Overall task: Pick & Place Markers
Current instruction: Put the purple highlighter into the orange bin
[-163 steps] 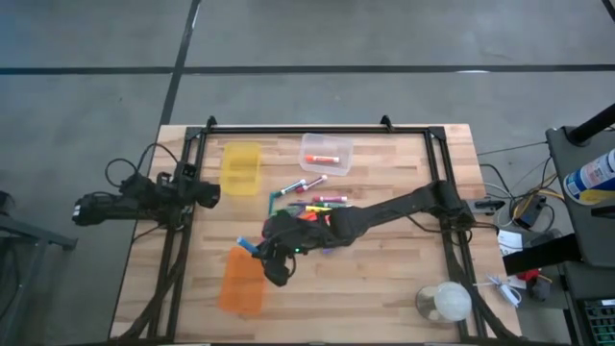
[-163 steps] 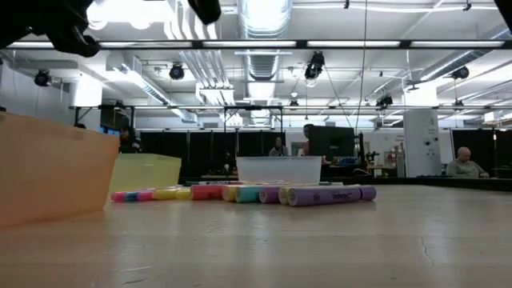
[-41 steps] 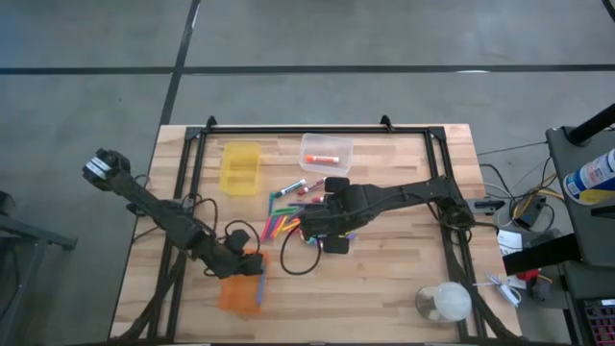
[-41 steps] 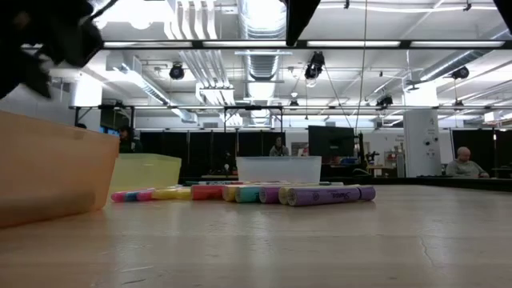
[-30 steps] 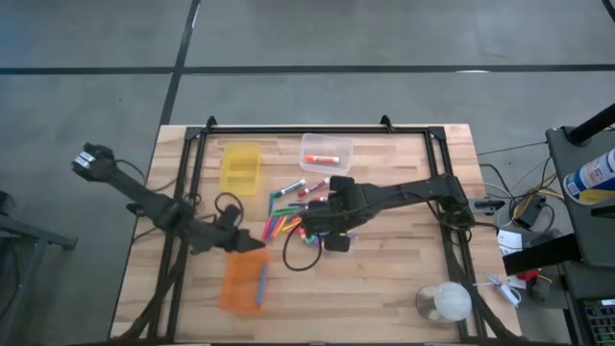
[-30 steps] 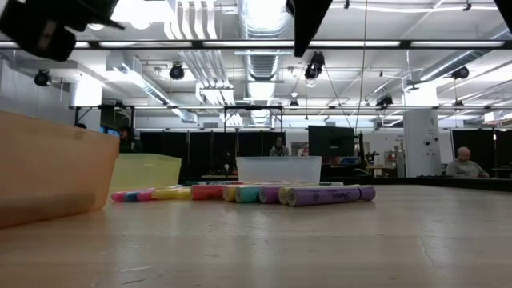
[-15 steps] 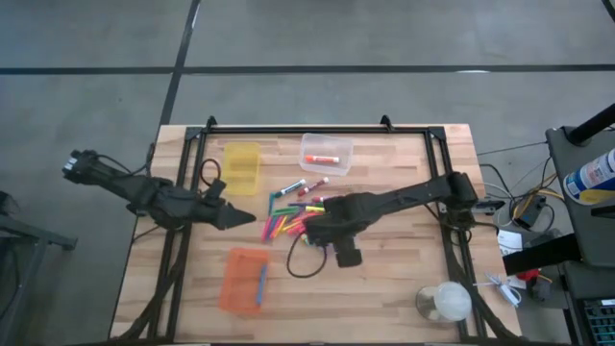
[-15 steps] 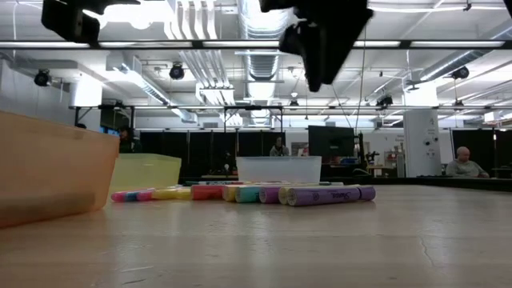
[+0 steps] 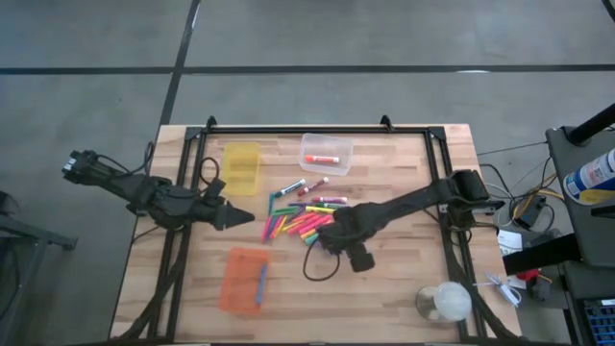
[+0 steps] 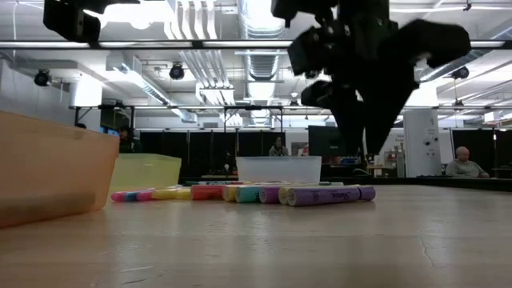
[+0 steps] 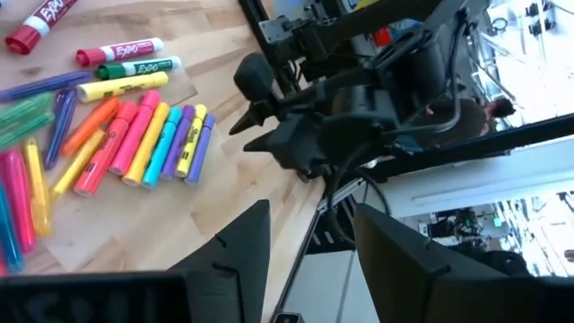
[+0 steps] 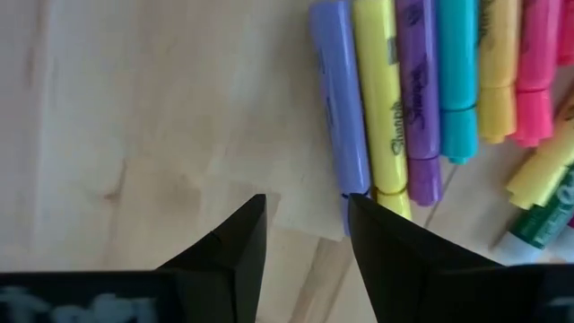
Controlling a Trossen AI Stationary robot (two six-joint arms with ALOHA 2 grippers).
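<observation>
The markers (image 9: 303,219) lie loose in a bright pile on the wooden table; in the low view the markers (image 10: 264,194) form a row. My right gripper (image 9: 329,237) hangs open just off the pile's near right side. In its wrist view the right gripper (image 12: 305,202) has bare wood between its fingers, with the lavender marker (image 12: 339,108) and its neighbours just ahead. My left gripper (image 9: 245,217) is open and holds nothing, left of the pile. From the left gripper (image 11: 309,215) I see the markers (image 11: 134,135). A blue marker (image 9: 261,282) lies in the orange bin (image 9: 231,288).
A yellow bin (image 9: 240,168) and a clear bin (image 9: 338,142) holding a red marker (image 9: 325,159) stand toward the far edge. A black cable loop (image 9: 322,267) trails near my right gripper. A round pale object (image 9: 445,303) sits at the near right corner. Black frame rails (image 9: 192,192) border the table.
My left gripper has drawn away from the orange bin toward the far edge and then held still left of the pile. My right gripper has moved well to the right and come down toward the table beside the markers.
</observation>
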